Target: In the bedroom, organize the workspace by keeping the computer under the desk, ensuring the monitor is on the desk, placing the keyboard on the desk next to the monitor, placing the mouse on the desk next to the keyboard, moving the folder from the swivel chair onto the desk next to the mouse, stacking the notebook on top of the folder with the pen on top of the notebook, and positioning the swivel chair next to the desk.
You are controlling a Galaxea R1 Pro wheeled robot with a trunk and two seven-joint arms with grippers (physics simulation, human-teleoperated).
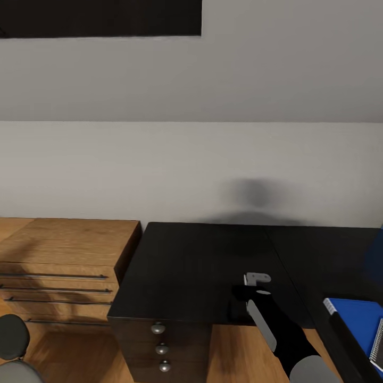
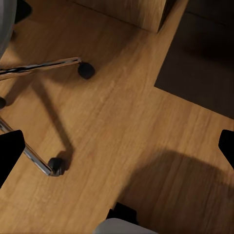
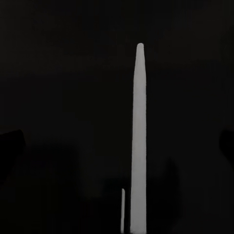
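Observation:
The glossy black desk spans the middle of the head view, its drawer unit with round silver knobs at the front. My right arm reaches over the desk's front edge to the right gripper. In the right wrist view the right gripper is open, dark fingers far apart. The pale pen lies lengthwise between them over the black surface, untouched. The blue folder rests on the desk's right wing, the spiral notebook on it. My left gripper hangs open over the floor beside the swivel chair's chrome base.
A light wooden dresser stands against the desk's left side. The swivel chair's grey seat is at the lower left. A dark blue shape stands at the desk's right edge. The wall runs close behind the desk.

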